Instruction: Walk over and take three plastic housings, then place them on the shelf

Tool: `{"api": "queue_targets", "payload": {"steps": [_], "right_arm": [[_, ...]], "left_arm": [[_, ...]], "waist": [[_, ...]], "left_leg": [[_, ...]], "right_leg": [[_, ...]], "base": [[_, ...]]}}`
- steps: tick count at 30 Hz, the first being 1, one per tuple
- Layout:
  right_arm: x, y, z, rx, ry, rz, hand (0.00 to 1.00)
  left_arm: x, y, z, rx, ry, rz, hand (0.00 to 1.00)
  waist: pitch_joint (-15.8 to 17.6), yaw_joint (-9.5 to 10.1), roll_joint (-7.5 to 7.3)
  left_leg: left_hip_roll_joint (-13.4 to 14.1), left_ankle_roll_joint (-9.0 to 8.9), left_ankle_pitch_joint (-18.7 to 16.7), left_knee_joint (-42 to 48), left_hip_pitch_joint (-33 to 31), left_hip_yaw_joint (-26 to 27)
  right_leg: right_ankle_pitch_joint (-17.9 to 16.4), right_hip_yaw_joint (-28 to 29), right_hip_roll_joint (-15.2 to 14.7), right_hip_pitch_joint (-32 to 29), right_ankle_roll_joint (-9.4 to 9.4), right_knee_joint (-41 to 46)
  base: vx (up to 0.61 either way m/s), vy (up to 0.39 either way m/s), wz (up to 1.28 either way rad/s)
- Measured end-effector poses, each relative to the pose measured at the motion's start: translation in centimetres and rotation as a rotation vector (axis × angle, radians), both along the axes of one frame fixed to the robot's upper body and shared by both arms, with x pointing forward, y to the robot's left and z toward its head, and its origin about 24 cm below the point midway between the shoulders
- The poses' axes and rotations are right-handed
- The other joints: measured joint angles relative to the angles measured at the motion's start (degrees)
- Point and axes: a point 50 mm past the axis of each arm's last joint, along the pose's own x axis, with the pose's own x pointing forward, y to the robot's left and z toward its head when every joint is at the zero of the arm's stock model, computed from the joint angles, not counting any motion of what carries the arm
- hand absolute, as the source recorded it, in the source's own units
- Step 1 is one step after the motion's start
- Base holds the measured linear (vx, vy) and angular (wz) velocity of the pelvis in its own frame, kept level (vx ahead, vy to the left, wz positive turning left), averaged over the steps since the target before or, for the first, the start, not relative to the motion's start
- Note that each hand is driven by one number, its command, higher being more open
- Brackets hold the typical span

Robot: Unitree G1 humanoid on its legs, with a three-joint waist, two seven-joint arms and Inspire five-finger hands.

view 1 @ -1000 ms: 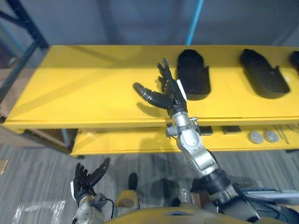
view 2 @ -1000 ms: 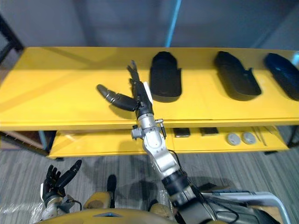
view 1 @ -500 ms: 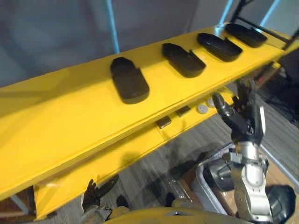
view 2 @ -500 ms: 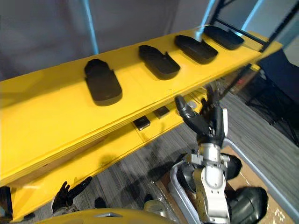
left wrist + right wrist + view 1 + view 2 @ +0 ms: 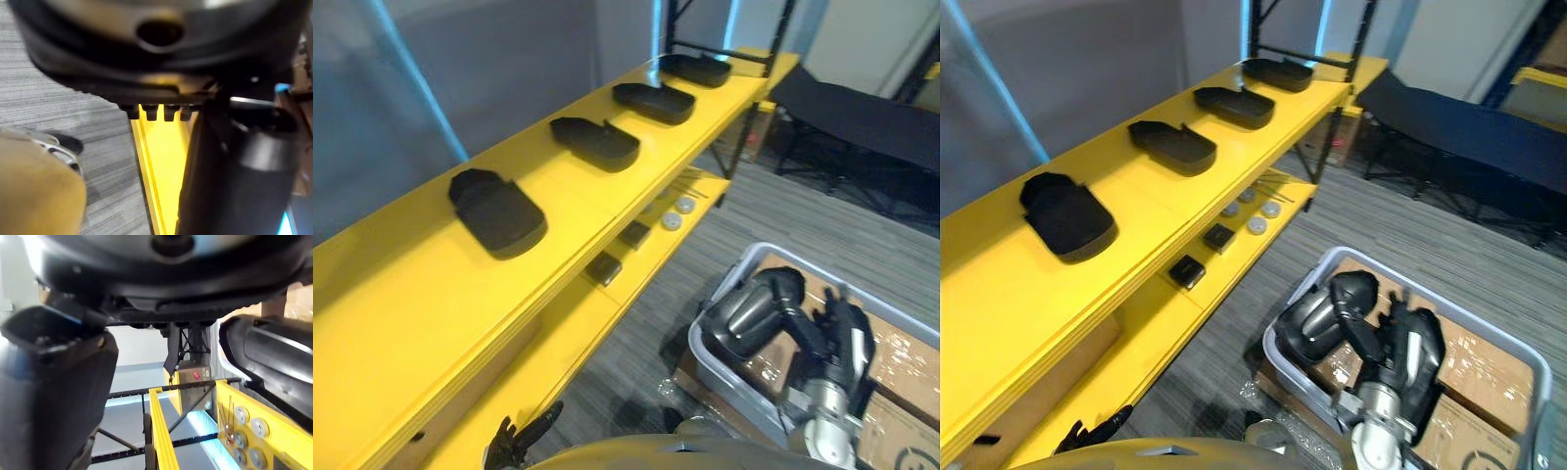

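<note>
Once at shelf [image 5: 421, 284], right hand [image 5: 840, 338] now over bin [image 5: 720, 380].

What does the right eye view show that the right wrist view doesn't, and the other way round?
Right eye view: four black housings in a row on the yellow shelf's top board, a grey bin with more dark housings in it, and cardboard boxes beneath. Right wrist view: nothing new, just a close, low look along the lower board. Both: the open right hand, the shelf, and the round discs on its lower board.

grey striped carpet [image 5: 1528, 279], grey wall [image 5: 1116, 49]
</note>
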Motion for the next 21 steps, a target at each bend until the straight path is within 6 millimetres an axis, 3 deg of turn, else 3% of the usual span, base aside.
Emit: {"api": "queue_targets", "payload": {"steps": [4, 8, 11, 14, 15, 16, 18, 21], "right_arm": [[1.9, 1.4, 0.3, 0.013, -0.032, 0.046, 1.00], [2.4, 1.4, 0.5, 0.016, -0.043, 0.020, 1.00], [1.9, 1.3, 0.3, 0.026, -0.030, -0.029, 1.00], [0.4, 1.7, 0.0, 0.064, -0.011, -0.025, 1.00], [-0.2, 1.9, 0.0, 0.072, -0.005, -0.005, 1.00], [-0.8, 2.1, -0.2, 0.075, 0.006, 0.019, 1.00], [-0.8, 2.6, -0.3, 0.085, 0.009, 0.048, 1.00], [0.5, 4.2, -0.1, 0.103, -0.014, 0.115, 1.00]], "left_arm": [[0.8, -0.5, 0.2, -0.013, -0.044, 0.011, 1.00], [2.7, -0.8, 0.6, -0.014, -0.109, -0.005, 1.00], [4.9, -1.8, 1.1, -0.020, -0.176, -0.083, 1.00], [6.3, -2.0, 1.9, -0.012, -0.251, -0.154, 1.00], [6.3, -1.9, 2.1, -0.007, -0.260, -0.152, 1.00], [6.2, -1.9, 2.1, -0.002, -0.258, -0.137, 1.00], [6.1, -1.6, 2.1, 0.008, -0.249, -0.127, 1.00], [6.1, -0.9, 2.0, 0.021, -0.215, -0.131, 1.00]], "waist": [[0.13, 1.70, 1.41], [1.23, 3.04, 1.51], [3.64, 2.59, 1.54], [5.98, 2.31, 0.30], [6.14, 1.99, 0.04], [6.20, 1.58, 0.68], [6.27, 1.57, 0.07], [5.92, 3.19, -0.27]], "left_leg": [[1.13, 0.97, -3.26, 5.23, -2.68, 0.85], [1.52, 2.35, -4.68, 10.38, -5.08, -1.77], [1.31, 3.29, -5.86, 13.50, -4.50, -3.34], [0.84, 3.54, -7.21, 13.70, -1.63, -0.22], [0.85, 4.39, -7.73, 13.42, -1.16, 1.56], [1.28, 4.95, -8.02, 11.40, -0.78, 3.86], [1.91, 5.43, -7.26, 10.61, -0.79, 6.44], [3.96, 5.14, -4.73, 8.68, -1.86, 10.32]], "right_leg": [[-0.53, -0.82, 0.54, -2.03, 0.63, 1.73], [-1.33, -1.87, 1.39, -4.73, 1.32, 7.32], [-1.71, -4.55, 2.13, -6.96, 1.70, 14.62], [-2.27, -7.66, 1.21, -7.91, 2.75, 18.33], [-1.50, -9.99, 0.44, -7.84, 3.05, 16.75], [-1.20, -11.81, -0.17, -7.83, 2.42, 15.23], [-2.91, -15.97, -1.99, -9.16, 0.34, 21.07], [-5.27, -20.87, -7.46, -8.60, -2.14, 29.49]], "base": [[0.06, 0.072, -0.16], [0.09, 0.057, -0.15], [0.02, 0.061, -0.28], [-0.11, 0.058, -0.69], [-0.20, 0.054, -0.82], [-0.25, 0.073, -0.89], [-0.20, 0.048, -0.76], [-0.14, -0.046, -0.75]]}}
